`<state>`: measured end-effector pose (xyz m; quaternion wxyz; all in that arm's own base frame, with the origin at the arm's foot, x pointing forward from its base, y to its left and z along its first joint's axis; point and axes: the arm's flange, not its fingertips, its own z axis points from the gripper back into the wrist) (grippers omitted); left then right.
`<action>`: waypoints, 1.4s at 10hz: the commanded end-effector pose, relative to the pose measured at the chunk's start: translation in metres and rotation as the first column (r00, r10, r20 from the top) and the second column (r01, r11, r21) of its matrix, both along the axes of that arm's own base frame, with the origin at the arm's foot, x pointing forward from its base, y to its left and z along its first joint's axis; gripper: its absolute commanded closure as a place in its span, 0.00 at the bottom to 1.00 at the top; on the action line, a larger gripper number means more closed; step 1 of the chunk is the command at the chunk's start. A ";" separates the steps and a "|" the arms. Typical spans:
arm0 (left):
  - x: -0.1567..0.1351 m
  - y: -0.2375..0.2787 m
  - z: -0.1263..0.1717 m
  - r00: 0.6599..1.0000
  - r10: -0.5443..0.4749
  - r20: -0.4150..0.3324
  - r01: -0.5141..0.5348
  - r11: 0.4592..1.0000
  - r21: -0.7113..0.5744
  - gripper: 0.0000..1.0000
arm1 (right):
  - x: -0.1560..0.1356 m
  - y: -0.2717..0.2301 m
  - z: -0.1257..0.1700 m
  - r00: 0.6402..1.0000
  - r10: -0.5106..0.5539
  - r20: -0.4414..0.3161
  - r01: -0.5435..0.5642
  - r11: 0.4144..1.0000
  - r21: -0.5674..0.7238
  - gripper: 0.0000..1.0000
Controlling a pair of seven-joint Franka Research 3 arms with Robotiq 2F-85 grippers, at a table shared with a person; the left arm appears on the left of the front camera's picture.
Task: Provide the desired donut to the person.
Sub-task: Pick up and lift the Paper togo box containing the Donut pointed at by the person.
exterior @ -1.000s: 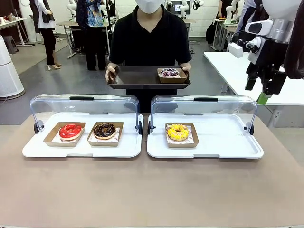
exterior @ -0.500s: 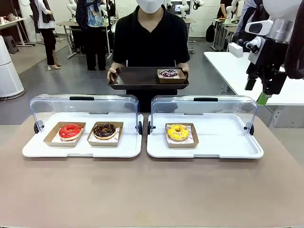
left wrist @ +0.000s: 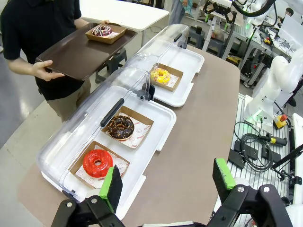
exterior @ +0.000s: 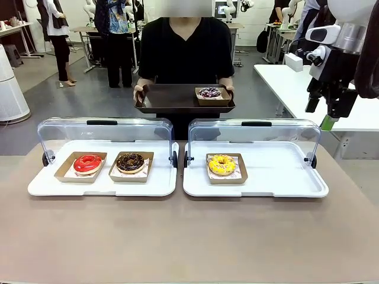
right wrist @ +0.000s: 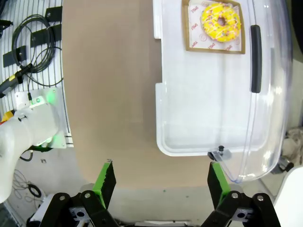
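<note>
The person [exterior: 186, 50] holds a tray [exterior: 166, 96] level across the table, a boxed donut [exterior: 209, 92] resting on it, seemingly delivered, while the left gripper [left wrist: 166, 178] and right gripper [right wrist: 162, 178] hang empty, fingers apart.

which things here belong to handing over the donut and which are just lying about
Job: person, brown tray, tray donut, red donut, chocolate donut, yellow donut, left case, right case.
Lying about: floor cables, white side table, white cylinder.

Raised clear lids [exterior: 103, 135] stand between the trays [exterior: 272, 177] and the person [exterior: 186, 53] — front and top lie open.
</note>
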<state>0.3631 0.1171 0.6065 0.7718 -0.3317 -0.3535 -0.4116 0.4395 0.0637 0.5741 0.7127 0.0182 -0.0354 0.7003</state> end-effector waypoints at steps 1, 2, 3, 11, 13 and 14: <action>-0.001 0.001 0.002 1.000 -0.002 0.000 0.002 1.000 -0.009 0.00 | 0.000 0.000 0.000 1.000 0.000 0.000 0.000 1.000 0.000 0.00; -0.001 0.001 0.002 1.000 -0.002 0.000 0.002 1.000 -0.009 0.00 | 0.008 -0.021 -0.002 1.000 -0.015 -0.027 0.020 0.984 0.177 0.00; -0.001 0.001 0.002 1.000 -0.002 0.000 0.002 1.000 -0.009 0.00 | 0.014 -0.042 -0.008 0.999 -0.018 -0.029 0.026 0.954 0.297 0.00; -0.001 0.001 0.002 1.000 -0.002 0.000 0.002 1.000 -0.009 0.00 | -0.015 -0.212 -0.015 0.986 -0.053 -0.161 0.167 0.455 0.875 0.00; -0.001 0.001 0.002 1.000 -0.002 0.000 0.002 1.000 -0.009 0.00 | -0.021 -0.222 -0.008 0.976 -0.084 -0.202 0.217 0.481 0.850 0.00; -0.001 0.001 0.002 1.000 -0.002 0.000 0.002 1.000 -0.009 0.00 | -0.027 -0.219 0.005 0.984 -0.085 -0.157 0.178 0.542 0.821 0.00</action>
